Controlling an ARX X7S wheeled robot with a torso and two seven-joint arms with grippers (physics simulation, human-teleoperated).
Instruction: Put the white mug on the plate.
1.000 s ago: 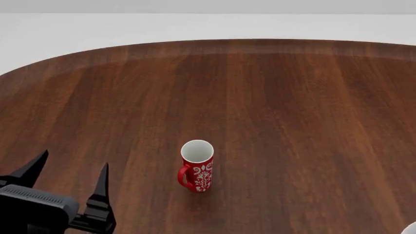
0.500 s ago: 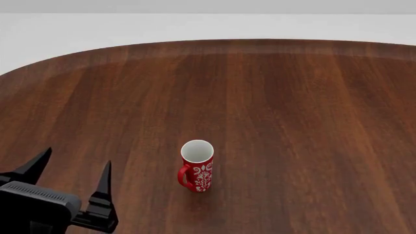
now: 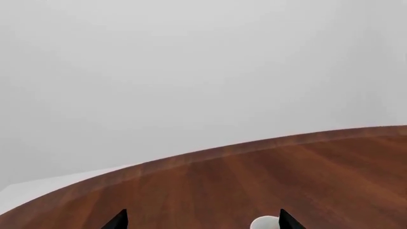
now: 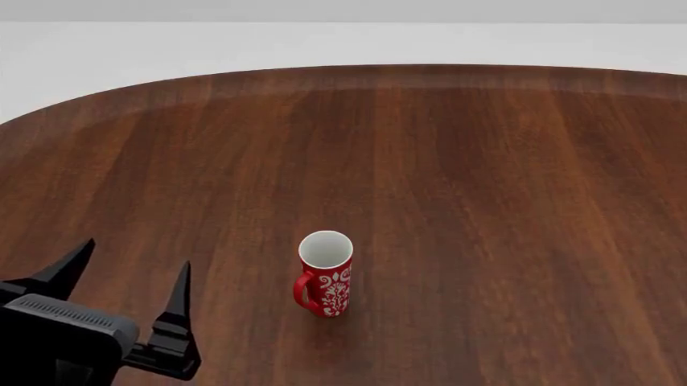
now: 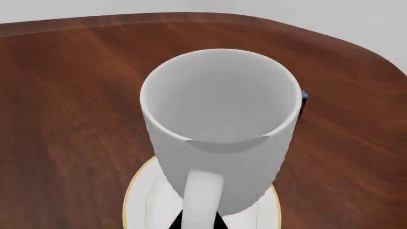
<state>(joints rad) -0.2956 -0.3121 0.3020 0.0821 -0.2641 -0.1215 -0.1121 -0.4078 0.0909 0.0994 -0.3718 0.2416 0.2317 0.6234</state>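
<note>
In the right wrist view the white mug (image 5: pixel 219 143) fills the middle, upright, with its handle (image 5: pixel 202 200) toward the camera. My right gripper (image 5: pixel 200 222) is shut on that handle, with dark fingers showing on either side of it. Under the mug lies the plate (image 5: pixel 141 200), white with a thin golden rim and mostly hidden by the mug. I cannot tell whether the mug's base touches it. The head view shows neither the mug, the plate nor the right gripper. My left gripper (image 4: pixel 131 261) (image 3: pixel 202 217) stands open and empty at the near left of the table.
A slim red mug (image 4: pixel 325 275) with a white floral pattern stands upright mid-table, right of my left gripper. The brown wooden table (image 4: pixel 483 177) has a curved far edge (image 4: pixel 376 71) and a rounded corner (image 5: pixel 356 47) near the plate.
My left gripper has crept slightly to the right in the head view. A white sliver at that view's bottom right corner is gone. The red mug has stayed put.
</note>
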